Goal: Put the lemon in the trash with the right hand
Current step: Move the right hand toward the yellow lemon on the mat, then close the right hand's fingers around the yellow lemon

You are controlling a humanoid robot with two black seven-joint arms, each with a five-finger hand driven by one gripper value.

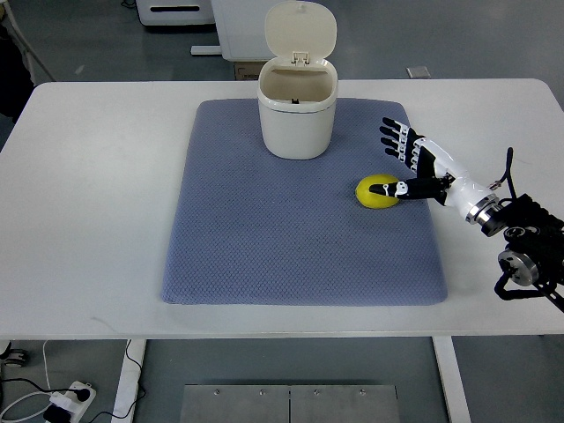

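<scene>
Blue mat (291, 256): right hand's (421, 167) fingers (392, 139) spread, thumb seemingly touching lemon (375, 192).

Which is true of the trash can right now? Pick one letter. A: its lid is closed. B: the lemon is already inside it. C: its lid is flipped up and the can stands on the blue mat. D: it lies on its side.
C: the trash can stands upright on the blue mat with its lid flipped up, and the lemon lies on the mat.

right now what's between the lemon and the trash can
Nothing: the top view shows only bare blue mat between the lemon and the trash can.
</scene>
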